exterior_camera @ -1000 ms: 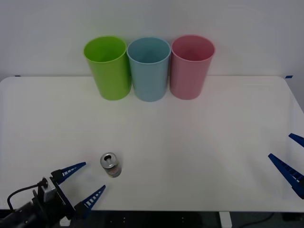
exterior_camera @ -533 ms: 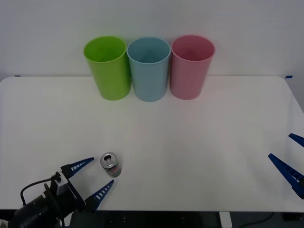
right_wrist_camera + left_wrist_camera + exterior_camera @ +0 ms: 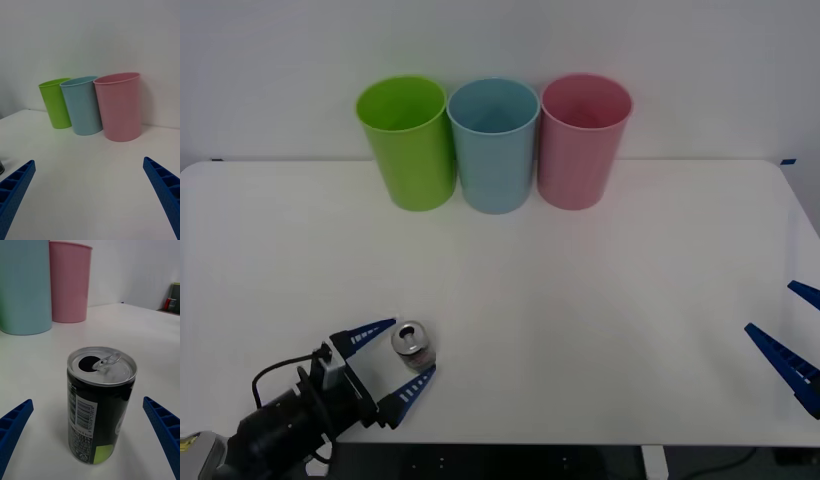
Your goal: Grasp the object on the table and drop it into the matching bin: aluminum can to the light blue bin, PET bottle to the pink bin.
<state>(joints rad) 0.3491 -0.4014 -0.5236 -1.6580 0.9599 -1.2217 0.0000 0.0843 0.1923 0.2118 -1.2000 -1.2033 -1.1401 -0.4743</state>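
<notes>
The can (image 3: 413,346) stands upright on the white bench (image 3: 580,300), in its near left part, close to the near edge. Its silver top has an open hole and a raised tab; in the left wrist view the can (image 3: 100,401) shows dark sides with a white barcode panel, fine white print too small to read and a yellow-green patch near the base.

The left hand (image 3: 394,361) lies low over the bench at the can, fingers spread wide. One blue ribbed finger (image 3: 370,332) reaches along the can's left side and the other (image 3: 412,385) lies just near of the can. The can sits between the fingertips; contact cannot be confirmed. In the left wrist view the fingers (image 3: 13,427) stand apart from the can on both sides.

The right hand (image 3: 792,340) rests at the right edge of the bench, well apart from the can, its fingers (image 3: 163,187) open.

Three tall tapered bins stand in a row at the far side, against the wall: a green bin (image 3: 408,142) on the left, a light blue bin (image 3: 494,145) in the middle and a pink bin (image 3: 581,140) on the right, each just beside its neighbour. No writing is visible on them.

A broad stretch of bare bench separates the can from the bins.
</notes>
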